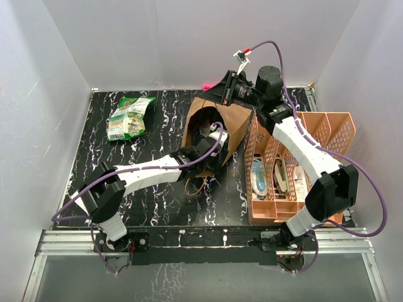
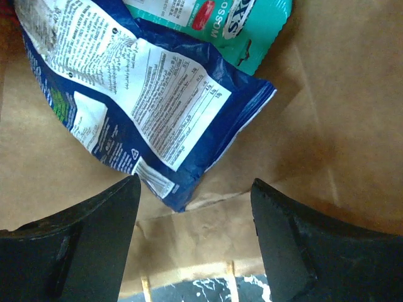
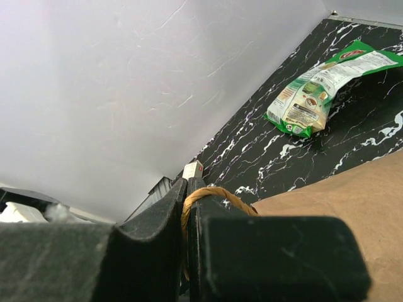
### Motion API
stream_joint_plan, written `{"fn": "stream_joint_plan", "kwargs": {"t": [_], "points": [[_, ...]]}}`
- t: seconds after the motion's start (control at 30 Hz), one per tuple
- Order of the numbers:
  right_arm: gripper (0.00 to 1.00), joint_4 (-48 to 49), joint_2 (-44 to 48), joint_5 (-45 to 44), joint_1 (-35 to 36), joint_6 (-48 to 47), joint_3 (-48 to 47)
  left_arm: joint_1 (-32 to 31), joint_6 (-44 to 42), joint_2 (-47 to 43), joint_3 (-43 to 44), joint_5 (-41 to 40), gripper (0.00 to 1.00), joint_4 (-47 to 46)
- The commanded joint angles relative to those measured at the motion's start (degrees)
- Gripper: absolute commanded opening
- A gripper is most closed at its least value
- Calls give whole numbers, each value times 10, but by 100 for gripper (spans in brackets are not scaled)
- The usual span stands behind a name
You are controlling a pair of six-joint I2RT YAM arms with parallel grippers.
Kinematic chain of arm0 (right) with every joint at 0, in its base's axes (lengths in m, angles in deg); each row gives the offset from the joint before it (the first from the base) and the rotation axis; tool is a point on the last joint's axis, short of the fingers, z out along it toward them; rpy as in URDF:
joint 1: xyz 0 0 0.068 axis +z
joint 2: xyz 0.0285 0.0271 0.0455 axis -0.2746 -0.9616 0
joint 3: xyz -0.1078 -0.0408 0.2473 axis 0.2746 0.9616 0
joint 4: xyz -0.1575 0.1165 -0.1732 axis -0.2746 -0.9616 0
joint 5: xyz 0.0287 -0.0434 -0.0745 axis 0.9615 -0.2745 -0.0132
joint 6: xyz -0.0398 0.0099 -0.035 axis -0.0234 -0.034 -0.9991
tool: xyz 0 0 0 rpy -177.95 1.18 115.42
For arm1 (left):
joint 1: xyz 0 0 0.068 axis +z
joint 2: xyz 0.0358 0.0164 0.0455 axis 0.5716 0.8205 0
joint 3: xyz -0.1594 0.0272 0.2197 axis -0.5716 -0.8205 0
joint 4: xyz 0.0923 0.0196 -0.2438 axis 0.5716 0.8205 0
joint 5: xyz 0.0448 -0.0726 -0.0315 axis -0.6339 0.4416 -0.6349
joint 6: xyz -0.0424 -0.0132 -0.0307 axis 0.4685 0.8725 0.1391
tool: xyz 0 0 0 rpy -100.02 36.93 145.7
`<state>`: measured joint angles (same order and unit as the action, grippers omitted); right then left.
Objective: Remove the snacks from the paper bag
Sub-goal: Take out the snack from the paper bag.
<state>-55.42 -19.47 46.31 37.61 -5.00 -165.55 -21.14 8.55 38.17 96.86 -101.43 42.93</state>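
The brown paper bag (image 1: 236, 123) lies on its side mid-table, its mouth facing the near left. My left gripper (image 2: 195, 207) is open and empty inside the mouth, over the bag's paper floor (image 2: 327, 119). Just ahead of it lie a blue snack packet (image 2: 157, 107), back side up, and a teal packet (image 2: 220, 16) beyond. In the top view the gripper (image 1: 211, 145) is visible at the bag's mouth. My right gripper (image 3: 191, 189) is shut on the bag's twisted paper handle (image 3: 214, 192) at the bag's far top. A green-white packet (image 1: 130, 117) lies on the table at the far left, also in the right wrist view (image 3: 315, 88).
A salmon-pink perforated organiser (image 1: 296, 163) with pale items stands right of the bag. The black marbled tabletop (image 1: 126, 201) is walled by white panels. The bag's second handle (image 1: 196, 185) lies on the table near its mouth.
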Motion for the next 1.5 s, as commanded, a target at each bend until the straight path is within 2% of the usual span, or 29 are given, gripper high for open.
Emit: {"fn": "stream_joint_plan", "kwargs": {"t": [0.0,0.1,0.2,0.27,0.4,0.47,0.57,0.67,0.9,1.03,1.17,1.33,1.47], "points": [[8,54,37,-1,-3,7,-16,4,-22,25,25,-18,70,-32],[8,56,44,-2,-4,10,-10,7,-37,38,17,-26,69,-60],[8,59,52,-3,-4,13,-5,8,-56,57,32,-67,63,-61],[8,59,57,-4,-3,12,-1,8,-60,59,43,-91,50,-50],[8,59,69,-11,-3,8,10,8,-65,21,33,-91,34,-39],[8,58,76,-15,-4,4,19,8,-69,-14,21,-73,27,-28],[8,53,82,-18,-4,-2,28,7,-68,-90,-4,-40,8,-15],[8,42,88,-29,-4,-16,33,7,-58,-149,-11,2,0,14],[8,4,93,-53,-3,-55,30,7,-5,-252,11,94,0,137],[8,-8,91,-61,-4,-67,29,7,21,-288,61,123,0,238],[8,-18,87,-67,-4,-75,28,7,41,-337,97,131,0,292],[8,-20,87,-72,-4,-81,30,8,40,-355,162,65,0,379],[8,-35,90,-78,-3,-95,23,7,48,-364,203,-77,0,451]]}}
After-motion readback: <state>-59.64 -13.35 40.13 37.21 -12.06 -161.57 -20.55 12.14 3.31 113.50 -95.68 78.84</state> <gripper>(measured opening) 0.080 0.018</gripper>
